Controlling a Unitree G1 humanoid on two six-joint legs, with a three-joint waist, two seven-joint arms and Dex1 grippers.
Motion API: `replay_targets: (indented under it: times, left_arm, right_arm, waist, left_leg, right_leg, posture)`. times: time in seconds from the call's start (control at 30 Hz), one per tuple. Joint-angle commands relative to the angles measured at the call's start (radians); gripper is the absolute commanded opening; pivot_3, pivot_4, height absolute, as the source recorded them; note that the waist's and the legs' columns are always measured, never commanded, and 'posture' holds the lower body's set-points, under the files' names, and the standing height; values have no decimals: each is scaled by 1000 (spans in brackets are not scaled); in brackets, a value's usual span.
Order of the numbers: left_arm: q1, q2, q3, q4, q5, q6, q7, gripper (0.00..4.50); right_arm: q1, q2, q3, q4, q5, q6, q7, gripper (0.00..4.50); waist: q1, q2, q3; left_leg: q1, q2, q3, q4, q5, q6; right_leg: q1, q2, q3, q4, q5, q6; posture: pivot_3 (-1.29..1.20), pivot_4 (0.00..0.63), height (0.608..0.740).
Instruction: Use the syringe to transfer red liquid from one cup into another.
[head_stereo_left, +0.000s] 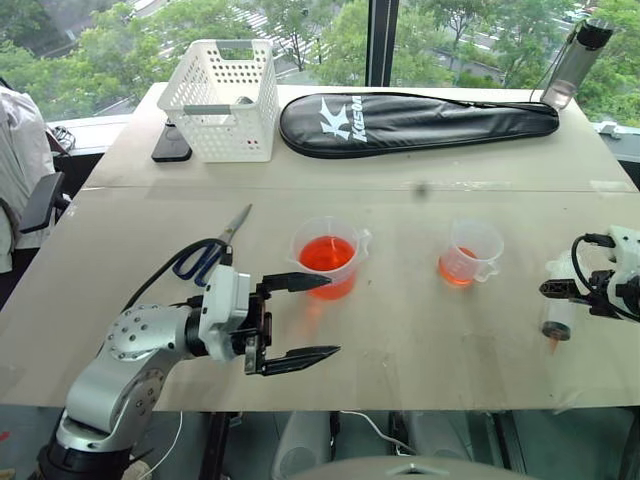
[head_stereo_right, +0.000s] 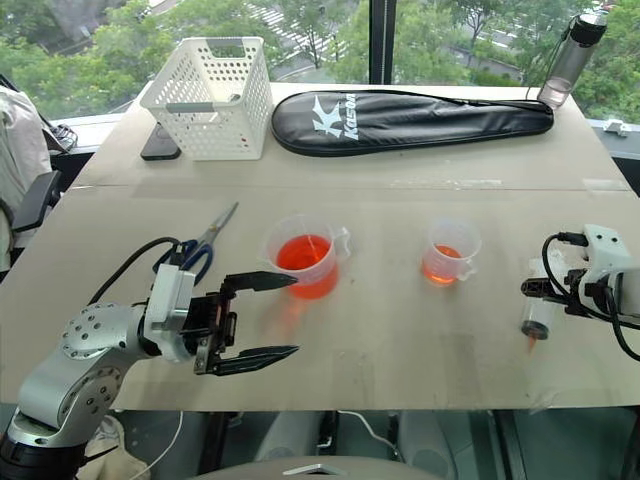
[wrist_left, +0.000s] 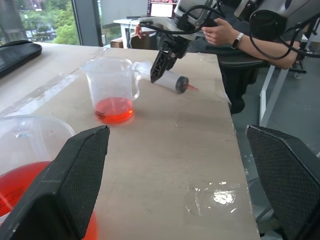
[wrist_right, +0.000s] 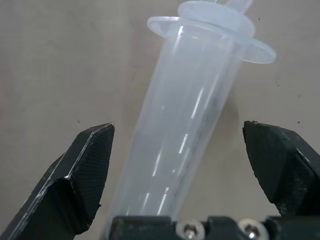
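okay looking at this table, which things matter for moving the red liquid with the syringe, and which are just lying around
Part of the job: syringe, larger beaker, smaller handled cup, red liquid, right gripper.

Lying about: scissors, white basket, black racket case, water bottle, phone.

The right gripper (head_stereo_left: 548, 289) is partly hiding the syringe (head_stereo_left: 557, 318) in the head views. In the right wrist view the picture's edge is cutting off the barrel's lower end. A seated person (wrist_left: 240, 35) is showing only in part.
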Motion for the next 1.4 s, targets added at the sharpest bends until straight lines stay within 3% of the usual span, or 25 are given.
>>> replay_targets:
  times: [0.03,0.07,0.13,0.17,0.37,0.47,0.57,0.7,0.87,0.97,1.1,1.2,1.27,1.4]
  left_arm:
    - [-19,2,-11,-37,0,0,13,4500]
    - [-22,2,-12,-36,0,2,16,4500]
    - [-26,3,-14,-35,1,2,20,4500]
    - [-27,3,-15,-34,1,2,21,4500]
    - [-41,29,5,-61,-91,97,55,4500]
    - [-74,80,60,-83,-228,208,78,4500]
    - [-93,112,92,-88,-306,266,90,4500]
    - [-165,166,118,-83,-432,361,87,4500]
    - [-311,212,149,29,-672,520,192,4500]
    - [-412,230,171,162,-833,613,299,4500]
    - [-565,210,196,369,-936,658,462,4500]
    - [-702,155,198,498,-834,609,637,4500]
    - [-651,129,240,428,-765,571,713,4500]
    - [-667,148,231,390,-686,589,683,4500]
  right_arm:
    - [-1,-44,36,30,36,6,-10,3109]
    - [2,-54,47,30,40,6,-4,2346]
    - [8,-68,61,24,47,6,3,1680]
    - [13,-74,65,18,49,6,6,1561]
    - [168,-134,-46,-265,-61,-55,180,1555]
    - [309,-88,-332,-388,78,-97,357,1550]
    - [390,-64,-469,-508,112,-164,501,1550]
    - [431,-38,-571,-662,463,-349,645,1548]
    - [205,35,-255,-779,453,-642,531,1548]
    - [-9,176,-28,-815,229,-760,513,1548]
    - [-173,288,219,-790,-74,-825,546,1548]
    - [-260,399,420,-708,-352,-937,644,1547]
    - [-302,491,539,-622,-524,-1064,742,1547]
    - [-355,625,646,-460,-652,-1173,905,1547]
  waist:
    - [-1,0,0]
    - [0,0,0]
    - [-1,0,0]
    - [-2,0,0]
    - [2,0,0]
    - [2,1,2]
    - [-4,2,2]
    - [-9,1,3]
    - [-18,-1,6]
    - [-26,-3,7]
    - [-23,-3,10]
    - [-17,-3,11]
    - [-23,-3,10]
    - [-29,-7,11]
  left_leg:
    - [0,0,0,0,0,0]
    - [0,0,0,0,0,0]
    - [0,0,0,0,0,0]
    - [0,0,0,0,0,0]
    - [-1,0,-1,0,0,0]
    - [-2,0,-3,0,0,0]
    - [-1,0,-2,0,0,0]
    - [1,2,-1,0,0,0]
    - [2,4,-2,2,0,0]
    - [1,3,-2,2,0,0]
    - [-1,2,-2,2,0,-1]
    - [-2,0,-3,1,1,-2]
    - [-3,-1,-2,1,3,-5]
    - [-9,-3,0,1,3,-5]
  right_leg:
    - [0,0,0,0,0,0]
    - [0,0,0,0,0,0]
    - [0,0,0,0,0,0]
    - [0,0,0,0,0,0]
    - [0,-1,-1,0,0,1]
    - [-1,-1,-2,-1,-1,2]
    - [0,-1,-2,0,-2,4]
    - [1,-1,0,0,-3,6]
    - [1,0,-1,0,-3,7]
    - [1,-1,-1,0,-3,8]
    - [-2,-1,-1,1,-2,6]
    - [-2,-2,-2,1,-1,3]
    - [-3,-2,-2,0,-1,4]
    - [-12,-5,3,1,0,4]
  posture:
    - [0,150,724]
    - [0,150,724]
    - [0,150,724]
    - [0,150,724]
    - [0,150,724]
    - [0,150,724]
    - [0,150,724]
    - [0,150,724]
    - [0,150,724]
    - [0,150,724]
    - [0,150,724]
    - [0,150,724]
    - [0,150,724]
    - [0,150,724]
